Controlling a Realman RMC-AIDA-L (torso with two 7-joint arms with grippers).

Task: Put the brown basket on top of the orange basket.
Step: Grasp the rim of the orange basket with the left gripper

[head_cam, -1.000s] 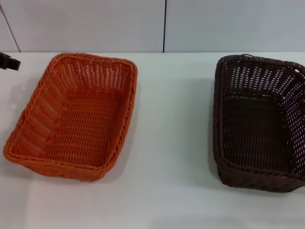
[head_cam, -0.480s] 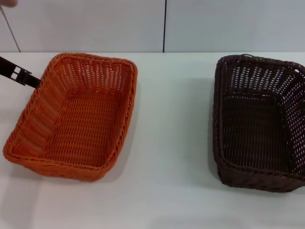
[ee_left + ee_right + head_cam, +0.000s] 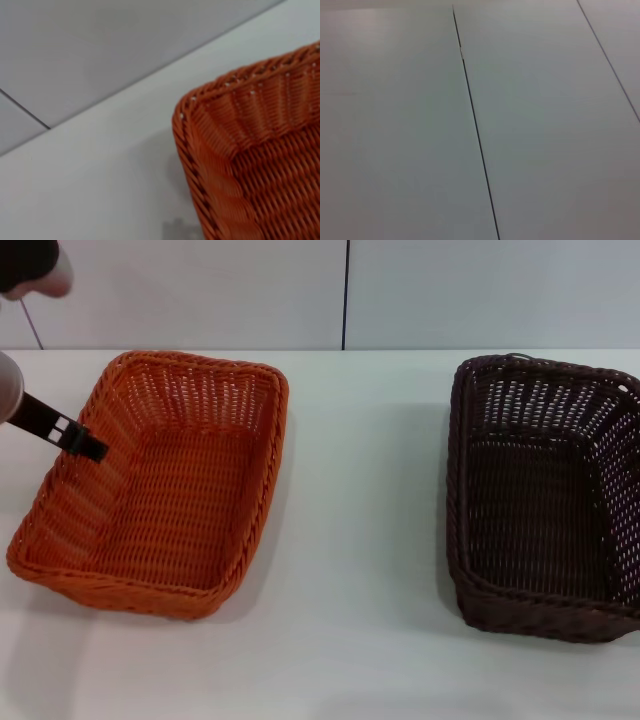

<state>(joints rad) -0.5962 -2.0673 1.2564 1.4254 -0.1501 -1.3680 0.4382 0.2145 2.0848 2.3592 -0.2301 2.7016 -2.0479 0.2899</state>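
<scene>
Reaching over the orange basket's (image 3: 160, 480) left rim, your left gripper (image 3: 88, 445) – can't tell its opening; brown basket (image 3: 545, 495) sits well apart, untouched.

Orange basket (image 3: 160, 485) left, brown basket (image 3: 545, 495) right, apart.

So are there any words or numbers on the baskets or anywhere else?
No, there is nothing to read.
Orange basket: plain weave, no label or letters.
Brown basket: plain weave, no label or letters.
Left gripper over the orange basket's rim: black, no marking that can be read.
White table and wall: blank.
</scene>
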